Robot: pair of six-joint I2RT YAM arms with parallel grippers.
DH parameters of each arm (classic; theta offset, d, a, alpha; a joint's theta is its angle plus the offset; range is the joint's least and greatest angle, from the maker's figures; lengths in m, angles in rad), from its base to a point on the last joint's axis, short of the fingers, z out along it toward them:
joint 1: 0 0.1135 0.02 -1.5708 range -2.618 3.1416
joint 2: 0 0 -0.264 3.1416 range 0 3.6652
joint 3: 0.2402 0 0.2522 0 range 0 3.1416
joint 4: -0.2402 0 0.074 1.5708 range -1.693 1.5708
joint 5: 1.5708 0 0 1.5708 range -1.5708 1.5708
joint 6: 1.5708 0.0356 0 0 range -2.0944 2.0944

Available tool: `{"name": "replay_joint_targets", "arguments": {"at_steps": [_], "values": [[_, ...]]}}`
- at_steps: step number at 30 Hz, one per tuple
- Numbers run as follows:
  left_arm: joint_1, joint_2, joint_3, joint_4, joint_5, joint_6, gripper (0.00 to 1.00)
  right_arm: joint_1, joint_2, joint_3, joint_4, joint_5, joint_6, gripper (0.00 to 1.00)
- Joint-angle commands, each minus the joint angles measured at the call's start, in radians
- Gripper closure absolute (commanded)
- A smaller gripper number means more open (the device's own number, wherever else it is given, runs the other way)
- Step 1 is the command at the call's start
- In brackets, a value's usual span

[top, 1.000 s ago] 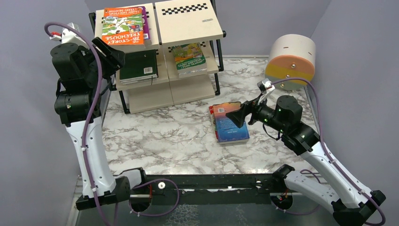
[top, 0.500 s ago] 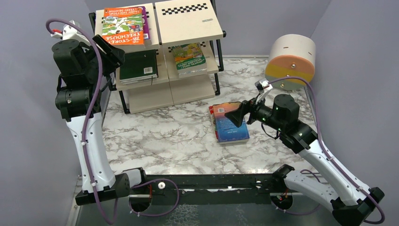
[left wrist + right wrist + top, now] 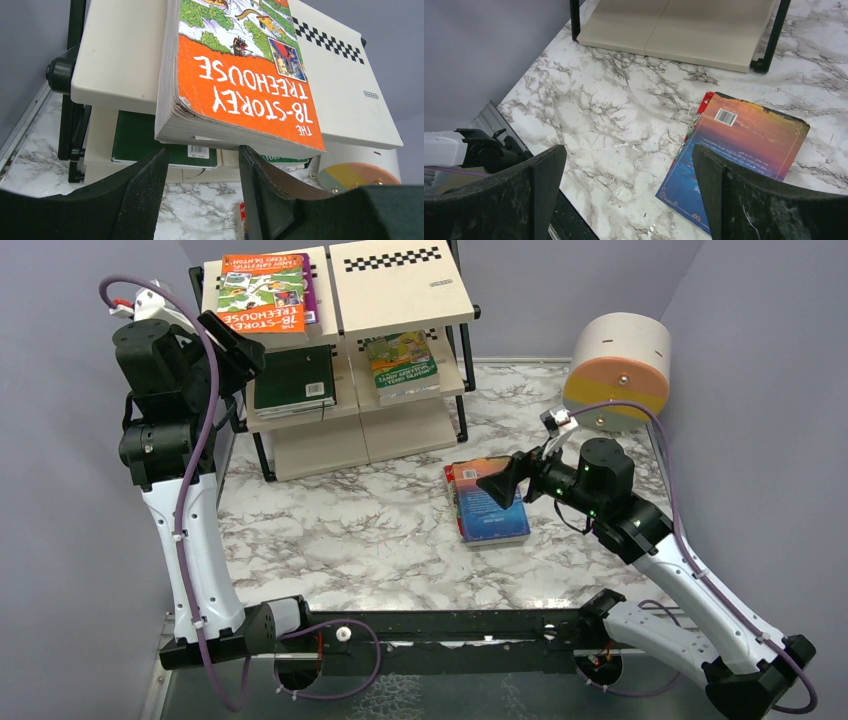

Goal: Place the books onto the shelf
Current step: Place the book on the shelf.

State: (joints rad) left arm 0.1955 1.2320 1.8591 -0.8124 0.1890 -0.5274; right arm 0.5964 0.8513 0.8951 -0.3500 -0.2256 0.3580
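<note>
The left hand (image 3: 240,348) is raised at the front left corner of the shelf (image 3: 400,290), level with the top tier. The orange book (image 3: 262,295) lies flat on the top left board, directly beyond the fingertips. The left wrist view shows what the top view does not: this book overhangs the board's front edge, and its near page edge sits just above the gap between the two fingers (image 3: 145,195). The jaws are partly apart and nothing is clamped between them; contact with the book cannot be confirmed. The right hand (image 3: 503,482) hovers high over the blue-and-orange book (image 3: 492,515), which lies flat on the desk (image 3: 340,520) in front of the shelf. The right wrist view shows the jaws spread wide, holding nothing, with the book's barcode end ahead of them and offset toward one finger. It also shows a red edge along the book's side; whether this is a spine or a second book underneath cannot be determined. Shelf contents are readable most fully from the top view. On the top tier, the orange book rests on a purple book (image 3: 313,300); the adjacent board bears a checkered strip. On the middle tier, a dark green book (image 3: 293,380) lies on the left board and a green cartoon book (image 3: 402,362) on the right. A beige-and-orange drum (image 3: 617,358) stands on the desk to the right of the shelf, well apart from both hands.
</note>
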Motion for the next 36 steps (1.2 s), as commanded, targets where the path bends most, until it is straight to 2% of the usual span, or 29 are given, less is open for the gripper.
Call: {"name": "replay_joint_targets", "arguments": {"at_steps": [1,36], "values": [[0.007,0.015,0.044,0.034,-0.04,0.013,0.53,0.003,0.003,0.036,-0.005,0.021,0.002,0.05],[0.007,0.061,0.006,0.123,0.04,-0.043,0.53,0.003,0.019,0.036,0.009,0.04,0.003,0.05]]}}
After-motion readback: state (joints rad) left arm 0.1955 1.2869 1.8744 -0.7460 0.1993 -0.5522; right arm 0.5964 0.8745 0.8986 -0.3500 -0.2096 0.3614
